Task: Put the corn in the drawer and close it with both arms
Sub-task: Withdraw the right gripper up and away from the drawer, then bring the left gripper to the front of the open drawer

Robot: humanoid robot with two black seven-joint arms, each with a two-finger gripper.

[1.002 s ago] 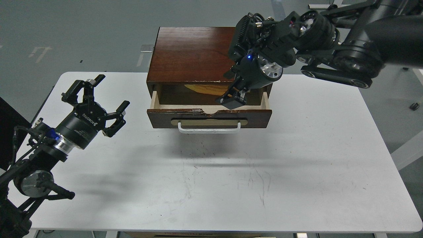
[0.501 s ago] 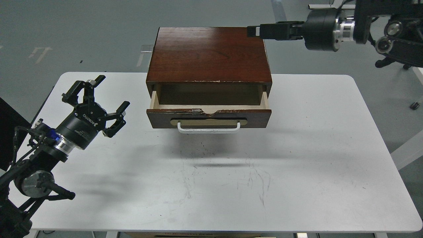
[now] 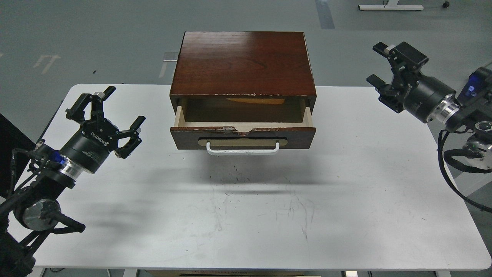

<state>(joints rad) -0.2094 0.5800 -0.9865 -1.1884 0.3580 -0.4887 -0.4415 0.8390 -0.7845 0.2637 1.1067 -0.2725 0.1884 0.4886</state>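
corn [image 3: 255, 100] in open drawer [image 3: 243, 132] | left gripper [image 3: 104, 115] spread | right gripper [image 3: 388, 67] spread

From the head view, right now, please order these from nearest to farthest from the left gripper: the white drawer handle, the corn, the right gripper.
Measured from the left gripper at the table's left edge:
1. The white drawer handle, on the drawer front at the centre.
2. The corn, inside the open drawer, at its back under the cabinet top.
3. The right gripper, over the table's far right edge.
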